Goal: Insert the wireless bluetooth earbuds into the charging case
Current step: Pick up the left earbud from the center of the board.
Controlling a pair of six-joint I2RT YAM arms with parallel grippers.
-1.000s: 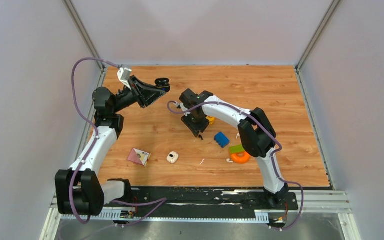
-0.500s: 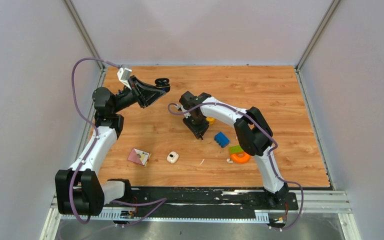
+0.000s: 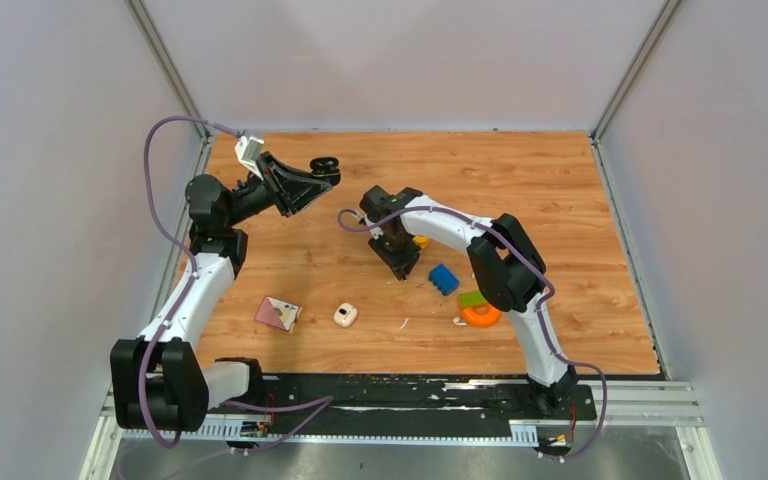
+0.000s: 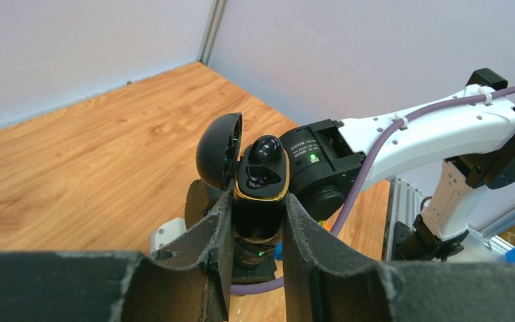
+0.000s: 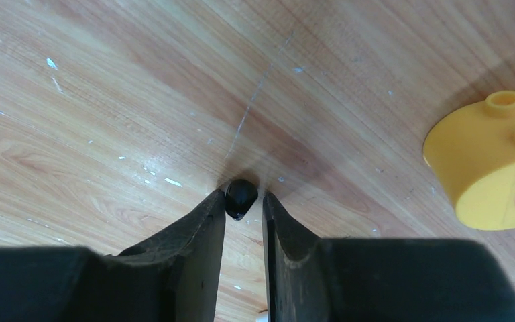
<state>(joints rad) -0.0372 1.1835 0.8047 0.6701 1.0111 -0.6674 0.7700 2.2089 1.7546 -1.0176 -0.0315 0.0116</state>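
The left gripper [image 4: 258, 204] is clamped on a glossy black pebble-shaped charging case with a gold rim [image 4: 261, 184], held up off the wooden table [image 4: 94, 154]. Its lid [image 4: 218, 151] is swung open, and a seated black earbud [image 4: 266, 149] sits inside. The right gripper [image 5: 242, 201] rests its tips on the table, nearly together around a small loose black earbud [image 5: 241, 193]; whether they pinch it cannot be told. A yellow studded plastic block [image 5: 486, 168] lies to its right.

Right pincer [image 5: 243, 201] narrowed around black earbud [image 5: 241, 196].
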